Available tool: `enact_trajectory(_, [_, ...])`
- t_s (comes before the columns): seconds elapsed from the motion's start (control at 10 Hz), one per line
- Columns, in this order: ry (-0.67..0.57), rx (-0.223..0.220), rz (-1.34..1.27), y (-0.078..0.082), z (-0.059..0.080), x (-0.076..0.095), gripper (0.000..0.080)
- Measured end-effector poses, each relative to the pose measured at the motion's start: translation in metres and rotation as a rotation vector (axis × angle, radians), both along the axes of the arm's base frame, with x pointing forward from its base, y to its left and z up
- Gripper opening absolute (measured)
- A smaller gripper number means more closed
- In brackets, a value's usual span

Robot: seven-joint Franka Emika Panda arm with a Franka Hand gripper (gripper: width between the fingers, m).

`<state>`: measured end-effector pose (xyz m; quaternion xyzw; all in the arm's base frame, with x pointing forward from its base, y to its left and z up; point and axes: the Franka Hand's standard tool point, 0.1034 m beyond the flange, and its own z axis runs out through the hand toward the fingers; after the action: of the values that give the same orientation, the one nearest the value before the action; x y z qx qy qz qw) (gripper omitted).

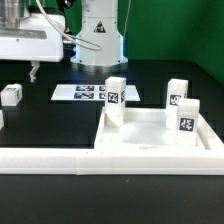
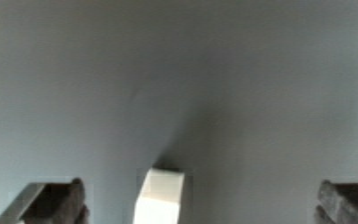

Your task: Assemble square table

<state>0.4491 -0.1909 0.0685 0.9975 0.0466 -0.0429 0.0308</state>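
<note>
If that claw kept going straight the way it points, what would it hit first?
Likely a small white piece, perhaps a table leg, seen between the fingers of the open gripper in the wrist view; otherwise the dark table. Depth is unclear.

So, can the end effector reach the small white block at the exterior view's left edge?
Probably yes: the end effector hangs open just above and beside the block, with nothing between them.
</note>
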Motion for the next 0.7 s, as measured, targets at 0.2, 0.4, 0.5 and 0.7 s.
enact_trajectory(0.2, [0.186, -0.08, -0.019, -0.04, -0.019, -0.014, 0.0649])
enact_trajectory(0.4, [0.367, -0.144, -0.078, -0.052, -0.042, -0.043, 0.0649])
enact_trajectory(0.5, [0.52, -0.135, -0.171, -0.044, -0.045, -0.063, 0.0649])
enact_trajectory(0.7, [0.724, -0.134, -0.252, -0.024, -0.036, -0.063, 0.0649])
